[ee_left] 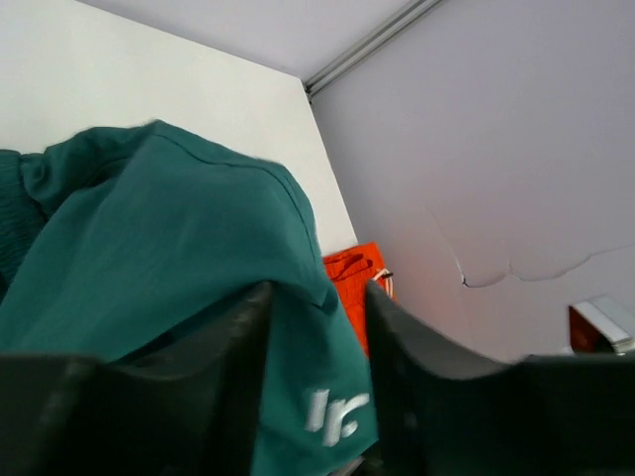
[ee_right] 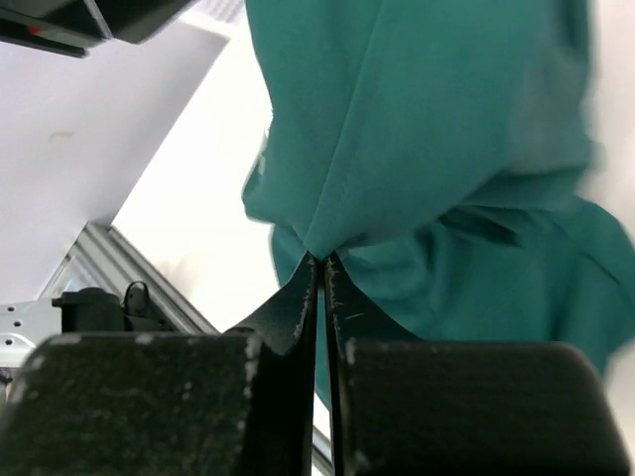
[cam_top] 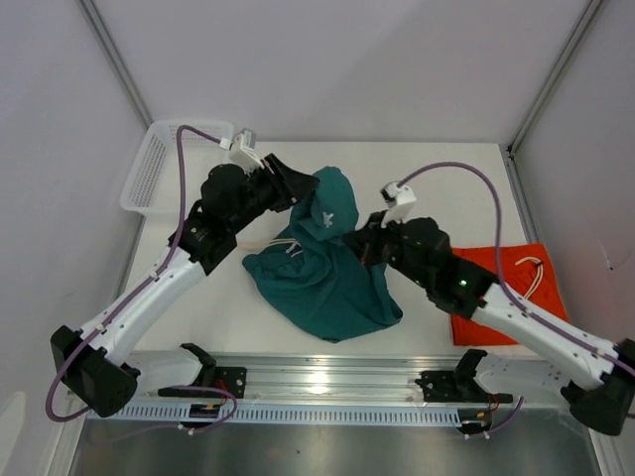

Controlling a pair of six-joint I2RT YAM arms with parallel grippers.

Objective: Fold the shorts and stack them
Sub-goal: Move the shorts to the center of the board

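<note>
The teal green shorts [cam_top: 317, 273] lie crumpled mid-table, their upper part lifted into a peak [cam_top: 332, 203] between my two grippers. My left gripper [cam_top: 298, 188] is at the peak's left side. Its jaws [ee_left: 317, 293] stand apart around a hanging fold [ee_left: 169, 228] that bears a white logo [ee_left: 335, 415], with a gap showing beside the right finger. My right gripper [cam_top: 362, 243] is shut, pinching a fold of the teal cloth [ee_right: 437, 129] at its fingertips [ee_right: 322, 260]. The orange-red shorts [cam_top: 506, 278] lie flat at the right, white drawstring on top, also visible in the left wrist view [ee_left: 349, 273].
A white mesh basket [cam_top: 159, 169] stands at the table's far left corner, behind my left arm. Enclosure walls close in the back and both sides. A metal rail [cam_top: 327, 382] runs along the near edge between the arm bases.
</note>
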